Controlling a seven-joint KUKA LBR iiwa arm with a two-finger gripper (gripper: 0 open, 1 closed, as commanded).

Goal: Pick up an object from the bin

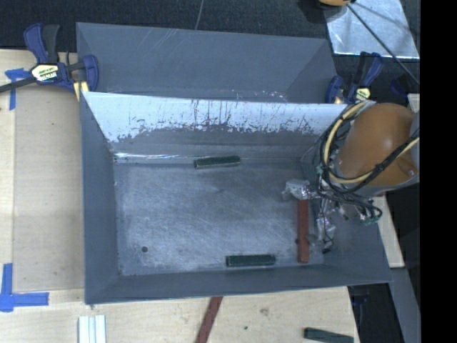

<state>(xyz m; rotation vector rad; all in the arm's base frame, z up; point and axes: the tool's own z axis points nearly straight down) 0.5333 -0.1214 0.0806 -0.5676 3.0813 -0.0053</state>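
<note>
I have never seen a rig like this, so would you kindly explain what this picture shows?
One camera looks down, slightly from the side, into a grey metal bin. The robot arm, with its orange cover and cables, reaches in from the right. Its claw hangs low at the bin's right side, right beside a reddish-brown stick lying on the floor. Whether the claw grips the stick cannot be told. One dark green bar lies by the far wall and a second dark green bar by the near wall.
</note>
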